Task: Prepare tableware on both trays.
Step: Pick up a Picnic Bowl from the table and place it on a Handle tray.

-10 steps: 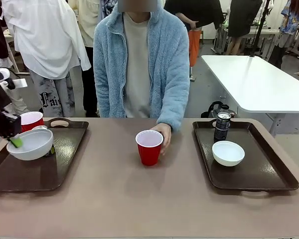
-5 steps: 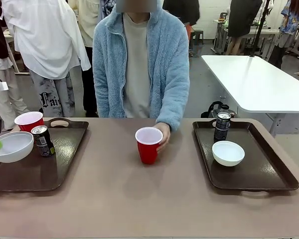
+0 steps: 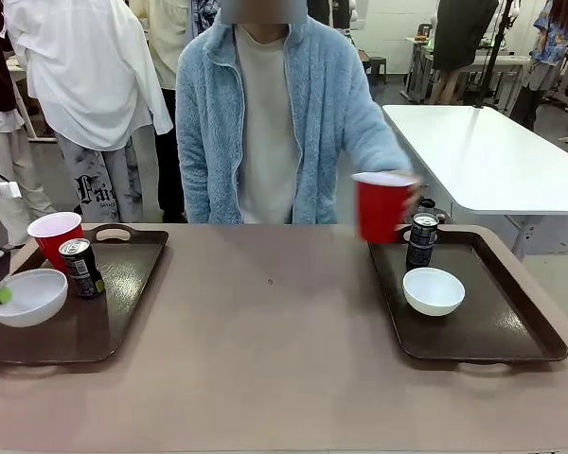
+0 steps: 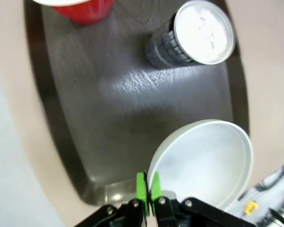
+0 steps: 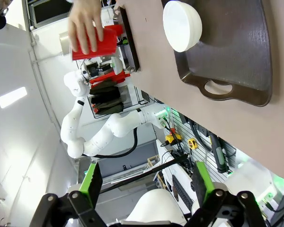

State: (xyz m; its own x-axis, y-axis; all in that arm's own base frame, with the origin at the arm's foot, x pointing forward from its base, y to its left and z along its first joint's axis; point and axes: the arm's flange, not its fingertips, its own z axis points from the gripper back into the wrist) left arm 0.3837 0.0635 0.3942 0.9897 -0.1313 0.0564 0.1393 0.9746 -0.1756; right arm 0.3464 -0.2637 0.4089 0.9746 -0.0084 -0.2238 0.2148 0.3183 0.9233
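Tableware, two sets, smooth plastic and metal. Left tray, dark brown, glossy, raised rim and cut-out handle, is carrying a red cup with white inside at its far left corner and a slim dark can standing upright just right of it, with a round white bowl held in the air above the near left, overhanging the tray's left rim. The left gripper is pinching that bowl's thin rim between its green pads, jaws drawn tight together. Right tray, same make, is holding a second dark can upright at its far left corner and a second small white bowl just nearer. A second red cup is hanging in the air above the right tray's far left corner, grasped by the person's hand, fingers wrapped around its side. The right gripper is hovering high with its fingers spread wide and nothing between them. Table: matte tan surface.
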